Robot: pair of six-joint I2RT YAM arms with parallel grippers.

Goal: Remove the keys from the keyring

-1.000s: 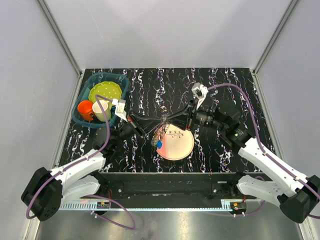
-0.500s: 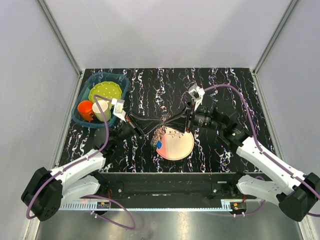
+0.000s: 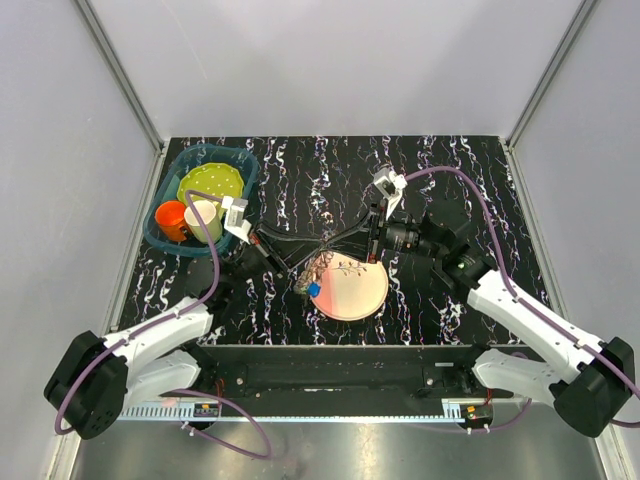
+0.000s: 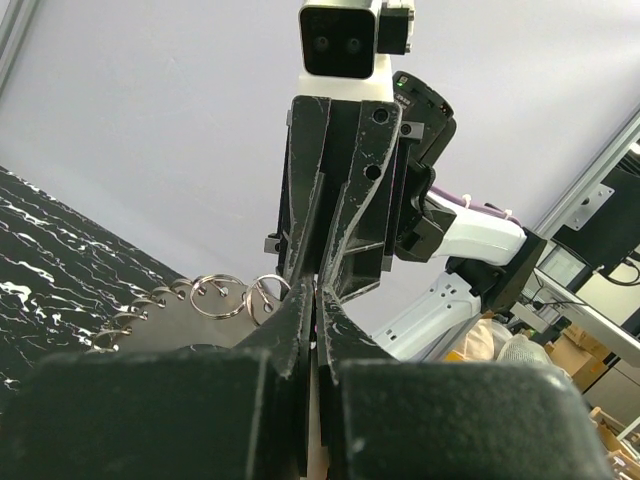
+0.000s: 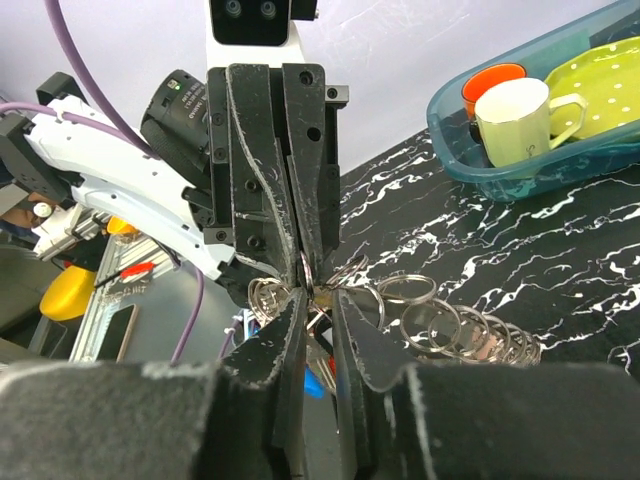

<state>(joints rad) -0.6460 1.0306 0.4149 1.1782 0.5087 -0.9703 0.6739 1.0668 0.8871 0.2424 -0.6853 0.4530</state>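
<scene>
Left wrist: left end effector [image 4: 312, 292] fully closed, pinching keyring [image 4: 216, 298]

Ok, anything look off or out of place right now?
Nothing stands out. The keyring hangs where the tips of the left tool and right tool meet, over the pink plate's left rim, keys bunched on it. The cups sit upright in the bin.

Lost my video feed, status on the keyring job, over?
Left end effector shut on the keyring. Right end effector nosed in opposite, grip unclear. Keys not yet off, by the pink plate.
</scene>
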